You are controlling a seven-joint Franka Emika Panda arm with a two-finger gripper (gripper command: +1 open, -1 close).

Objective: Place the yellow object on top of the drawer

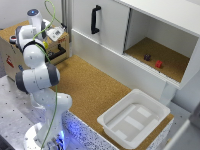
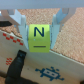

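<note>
While the fingers grasp the block over the drawer, apparently just above its top, lowering and release remain.

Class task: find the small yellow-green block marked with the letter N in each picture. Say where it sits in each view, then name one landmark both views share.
Exterior view: the small yellow-green block seems to show as a tiny patch beside the white arm, near the gripper over the brown wooden drawer unit at that view's upper left.
Wrist view: the block fills the centre, clamped between the white jaws of the gripper.
Shared landmark: the drawer unit's black front handle.
</note>
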